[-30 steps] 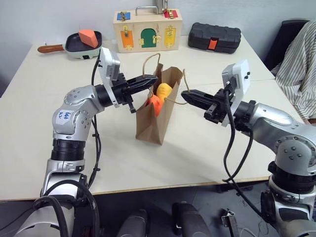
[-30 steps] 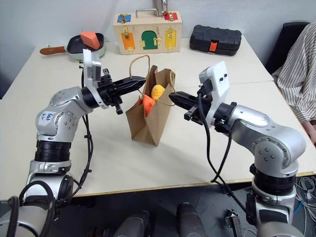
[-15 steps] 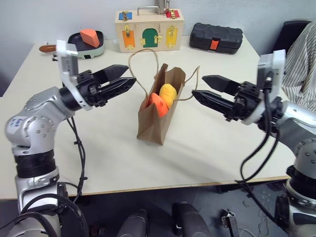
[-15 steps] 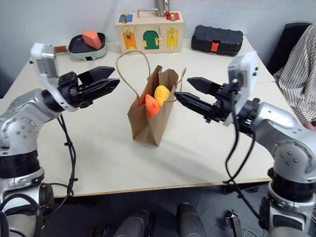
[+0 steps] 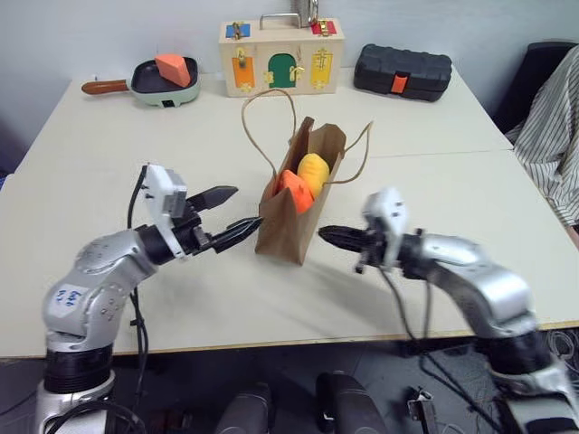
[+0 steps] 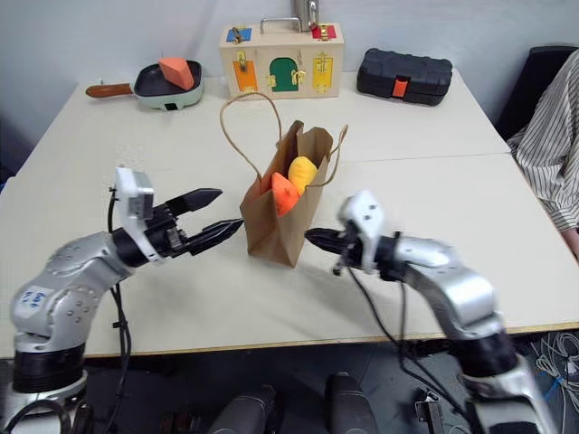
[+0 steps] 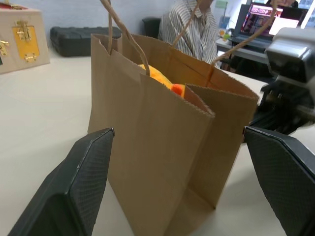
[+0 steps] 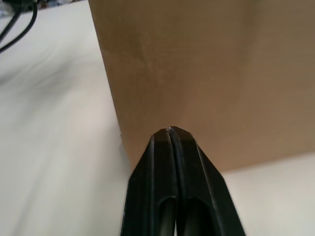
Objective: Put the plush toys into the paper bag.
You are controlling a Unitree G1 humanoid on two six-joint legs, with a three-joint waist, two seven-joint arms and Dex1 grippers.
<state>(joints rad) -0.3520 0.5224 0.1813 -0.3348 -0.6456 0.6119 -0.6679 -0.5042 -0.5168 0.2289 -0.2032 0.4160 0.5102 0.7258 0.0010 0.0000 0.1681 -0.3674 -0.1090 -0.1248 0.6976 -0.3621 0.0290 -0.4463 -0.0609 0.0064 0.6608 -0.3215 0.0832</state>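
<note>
Both plush toys sit in the upright paper bag [image 5: 298, 203], a gripper low on either side.

The bag stands mid-table [image 5: 434, 194], handles up; the yellow toy [image 5: 314, 170] and orange toy [image 5: 291, 190] poke out of its open top, touching. From the bag, the left gripper [image 5: 228, 217] lies at 8 o'clock, jaws spread wide, one tip just beside the bag's lower corner. The right gripper [image 5: 327, 236] lies at 4 o'clock, jaws pressed together on nothing, tip close to the bag's side. A frying pan [image 5: 161, 81] holding an orange wedge sits at 11 o'clock, a wooden latch box [image 5: 281, 57] at 12, a black case [image 5: 402, 70] at 1.
</note>
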